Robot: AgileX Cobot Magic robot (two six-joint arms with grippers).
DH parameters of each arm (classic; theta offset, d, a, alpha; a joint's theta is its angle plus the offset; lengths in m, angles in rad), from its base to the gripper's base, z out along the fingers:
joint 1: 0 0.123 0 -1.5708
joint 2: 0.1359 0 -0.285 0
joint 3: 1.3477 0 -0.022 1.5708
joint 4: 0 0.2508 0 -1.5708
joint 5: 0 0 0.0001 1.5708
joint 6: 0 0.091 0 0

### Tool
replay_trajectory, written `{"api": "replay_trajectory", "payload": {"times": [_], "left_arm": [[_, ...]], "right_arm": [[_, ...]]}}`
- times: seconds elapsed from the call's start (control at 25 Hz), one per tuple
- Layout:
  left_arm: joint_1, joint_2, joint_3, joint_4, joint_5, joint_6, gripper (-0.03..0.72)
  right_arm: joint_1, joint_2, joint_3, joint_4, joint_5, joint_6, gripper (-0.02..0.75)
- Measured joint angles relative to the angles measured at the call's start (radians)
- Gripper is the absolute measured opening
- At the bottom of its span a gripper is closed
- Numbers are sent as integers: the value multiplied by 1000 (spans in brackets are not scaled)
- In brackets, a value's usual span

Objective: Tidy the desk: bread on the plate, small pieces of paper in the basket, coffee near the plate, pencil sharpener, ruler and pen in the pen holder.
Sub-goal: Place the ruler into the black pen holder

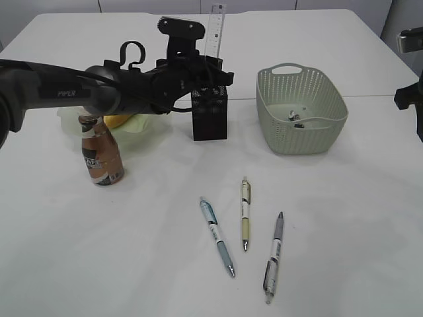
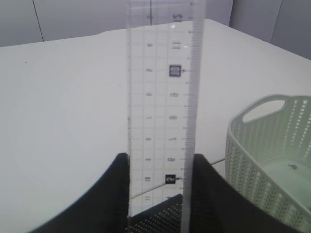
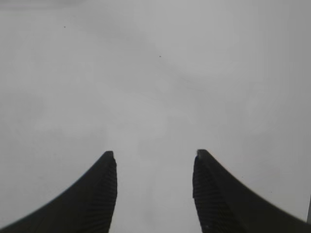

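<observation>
exterior: you look down at a slant across the desk (image 1: 330, 218) | left wrist: close behind the ruler (image 2: 163, 121), basket (image 2: 252, 145) at right; both shared with exterior | right wrist: close on bare tabletop

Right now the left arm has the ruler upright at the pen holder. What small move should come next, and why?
Probably open the left gripper and let go. The ruler stands upright between its fingers, its lower end already over or inside the black mesh pen holder, so releasing should leave it standing there. After that, three pens remain on the desk.
</observation>
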Motion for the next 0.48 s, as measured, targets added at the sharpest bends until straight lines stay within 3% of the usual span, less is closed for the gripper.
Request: {"api": "replay_trajectory", "payload": {"times": [0.48], "left_arm": [[0,0,0,0,-26,0,253]], "right_arm": [[0,0,0,0,0,0,402]]}}
